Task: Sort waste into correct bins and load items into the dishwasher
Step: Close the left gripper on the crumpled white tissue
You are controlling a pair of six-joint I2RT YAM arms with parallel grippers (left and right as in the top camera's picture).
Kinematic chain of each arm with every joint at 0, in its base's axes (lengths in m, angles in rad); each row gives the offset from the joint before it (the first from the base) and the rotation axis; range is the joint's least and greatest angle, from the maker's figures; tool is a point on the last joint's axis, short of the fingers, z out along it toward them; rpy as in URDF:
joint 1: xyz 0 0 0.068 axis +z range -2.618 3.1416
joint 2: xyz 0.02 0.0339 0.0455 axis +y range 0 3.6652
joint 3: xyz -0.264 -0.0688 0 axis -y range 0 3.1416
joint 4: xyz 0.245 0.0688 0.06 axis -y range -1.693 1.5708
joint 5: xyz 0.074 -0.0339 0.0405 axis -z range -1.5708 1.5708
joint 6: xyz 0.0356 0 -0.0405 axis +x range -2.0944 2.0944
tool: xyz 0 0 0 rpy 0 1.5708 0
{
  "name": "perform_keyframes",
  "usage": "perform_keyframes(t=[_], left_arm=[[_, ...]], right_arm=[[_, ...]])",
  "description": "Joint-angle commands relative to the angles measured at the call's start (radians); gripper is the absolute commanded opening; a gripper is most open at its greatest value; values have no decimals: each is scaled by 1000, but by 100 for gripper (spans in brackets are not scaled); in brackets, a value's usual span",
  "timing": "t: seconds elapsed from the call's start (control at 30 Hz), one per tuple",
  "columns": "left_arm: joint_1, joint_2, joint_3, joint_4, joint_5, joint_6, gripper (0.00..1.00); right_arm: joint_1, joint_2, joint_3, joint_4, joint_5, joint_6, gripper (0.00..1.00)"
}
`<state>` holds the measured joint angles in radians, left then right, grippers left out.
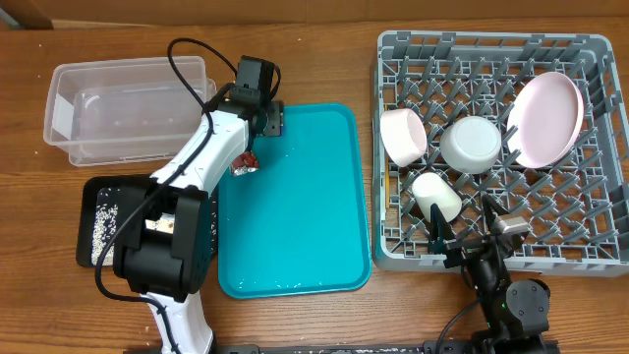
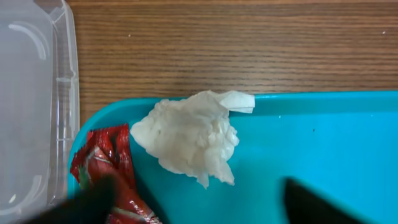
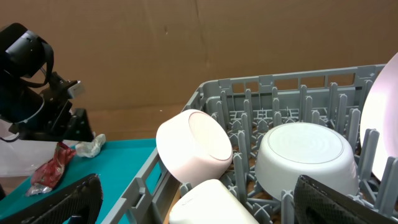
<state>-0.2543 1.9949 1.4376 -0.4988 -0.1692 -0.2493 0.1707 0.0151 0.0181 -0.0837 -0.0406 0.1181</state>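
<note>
The left hand (image 2: 199, 199) hangs over the near-tub corner of the large teal serving tray (image 1: 295, 216) with its fingers wide apart and holding nothing. A small crumpled white tissue (image 2: 189, 140) lies there, with a crinkled red foil wrapper (image 2: 106, 162) just beside it. The clear rectangular plastic tub (image 1: 128, 103) sits on the wooden surface (image 1: 295, 49). White rice grains (image 1: 103, 221) speckle the shallow black tray (image 1: 88, 197). The right hand (image 3: 198, 193), also spread and empty, faces the grey latticed dish rack (image 1: 491, 41). The rack holds a pale pink plate (image 1: 545, 118), a white bowl (image 1: 474, 145), a pinkish bowl (image 1: 403, 136) and a small white cup (image 1: 437, 197).
</note>
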Motion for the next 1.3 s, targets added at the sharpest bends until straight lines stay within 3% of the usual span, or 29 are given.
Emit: perform_keyframes(t=[0.0,0.13,0.17,0.2,0.23,0.37,0.6,0.8,0.9,1.0,1.1,1.17,1.27], left_arm=[[3,43,5,11,-14,-1,100],[2,95,5,10,-14,-2,91],[2,106,5,9,-14,-1,84],[2,111,5,5,-14,-2,72],[2,111,5,1,-14,-2,54],[3,80,34,-17,-13,-2,4],[2,-73,182,-214,97,-14,4],[3,-203,229,-278,58,-13,6],[3,-187,224,-280,22,-12,35],[3,-108,213,-279,20,-12,43],[3,-11,214,-259,20,-12,56],[3,46,214,-234,21,-12,73],[3,116,214,-195,21,-12,85]], right_arm=[[-3,-8,-10,3,5,-3,100],[-3,-8,-10,3,5,-3,100],[-3,-8,-10,3,5,-3,100],[-3,-8,-10,3,5,-3,100],[-3,-8,-10,3,5,-3,100],[-3,-8,-10,3,5,-3,100],[-3,-8,-10,3,5,-3,100],[-3,-8,-10,3,5,-3,100],[-3,-8,-10,3,5,-3,100],[-3,-8,-10,3,5,-3,100],[-3,-8,-10,3,5,-3,100],[-4,-8,-10,3,5,-3,100],[-3,-8,-10,3,5,-3,100]])
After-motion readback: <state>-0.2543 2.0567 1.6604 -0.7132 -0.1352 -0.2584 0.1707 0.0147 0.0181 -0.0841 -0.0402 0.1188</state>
